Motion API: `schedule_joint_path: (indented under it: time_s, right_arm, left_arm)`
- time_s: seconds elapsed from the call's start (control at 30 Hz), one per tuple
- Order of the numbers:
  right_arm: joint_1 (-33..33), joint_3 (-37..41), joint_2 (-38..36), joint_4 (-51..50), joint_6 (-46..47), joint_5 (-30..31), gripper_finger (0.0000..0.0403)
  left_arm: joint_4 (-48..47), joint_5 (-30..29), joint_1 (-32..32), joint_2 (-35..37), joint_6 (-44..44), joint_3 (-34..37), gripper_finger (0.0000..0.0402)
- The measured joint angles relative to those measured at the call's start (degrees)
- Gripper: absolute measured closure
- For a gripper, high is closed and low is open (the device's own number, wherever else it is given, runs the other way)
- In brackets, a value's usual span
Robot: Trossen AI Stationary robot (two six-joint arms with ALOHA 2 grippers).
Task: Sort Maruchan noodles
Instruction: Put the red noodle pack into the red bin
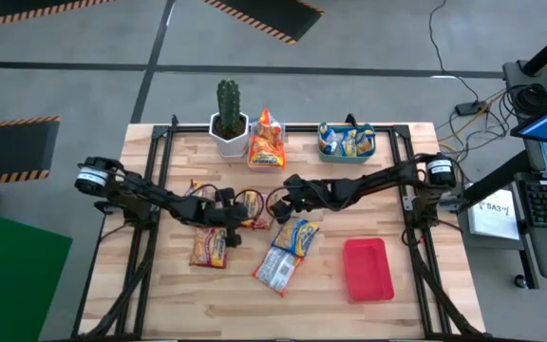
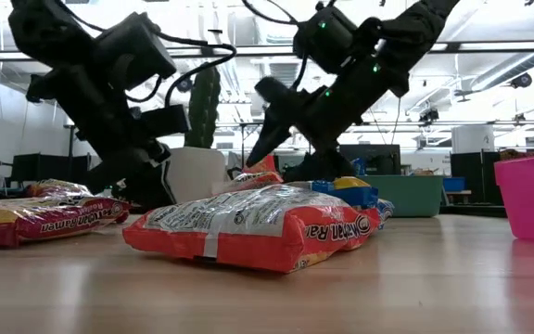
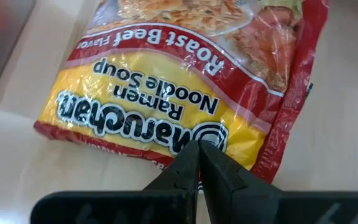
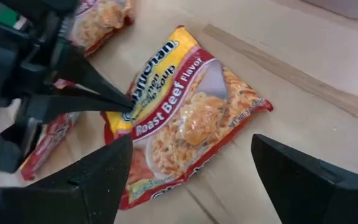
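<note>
- A wooden bench (image 1: 207, 294) is seen from above, with two dark arms reaching in to its middle from the two sides.
- The left pincer (image 3: 199, 149) is pressed together, and its tips are set at the yellow edge of a red roast beef packet (image 3: 185, 74). Whether the edge is pinched cannot be told.
- The same roast beef packet (image 4: 185, 118) is seen lying flat on the bench from the right wrist view, with the left pincer's pointed tips (image 4: 120, 102) at its end.
- The right pincer (image 4: 191, 168) is spread wide and is held above this packet, which is seen between its two fingers (image 4: 98, 177). Nothing is held in it.
- In the high view the right pincer (image 1: 291, 193) is found near the bench's middle, close to the left pincer (image 1: 245, 217).
- More noodle packets are spread on the bench: a red one (image 1: 209, 247) by the left arm, a blue-and-yellow one (image 1: 295, 236) just below the right pincer, and a silvery white one (image 1: 276, 269) touching it, nearer the front.
- An orange packet (image 1: 266, 142) is stood up at the back, beside a cactus in a white pot (image 1: 228, 122).
- A teal bin (image 1: 347, 141) with packets inside is placed at the back on the right.
- A deep pinkish-red bin (image 1: 367, 269) is set at the front right, well apart from the pincers.
</note>
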State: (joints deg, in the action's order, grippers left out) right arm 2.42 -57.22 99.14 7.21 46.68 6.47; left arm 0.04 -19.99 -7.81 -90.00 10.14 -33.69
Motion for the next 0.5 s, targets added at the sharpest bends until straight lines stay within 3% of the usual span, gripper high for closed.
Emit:
schedule_joint_path:
  time_s: [0.3, 0.5]
  right_arm:
    - [1.35, 0.14, 8.46, 8.88, 4.13, 0.13, 0.0085]
    - [1.49, 0.0, 13.8, 24.84, 4.15, -6.8, 0.0089]
  left_arm:
    - [4.59, -0.68, 0.02, 0.01, 1.43, 2.47, 0.0401]
    - [5.87, -0.64, 0.04, -0.11, 1.49, 2.6, 0.0401]
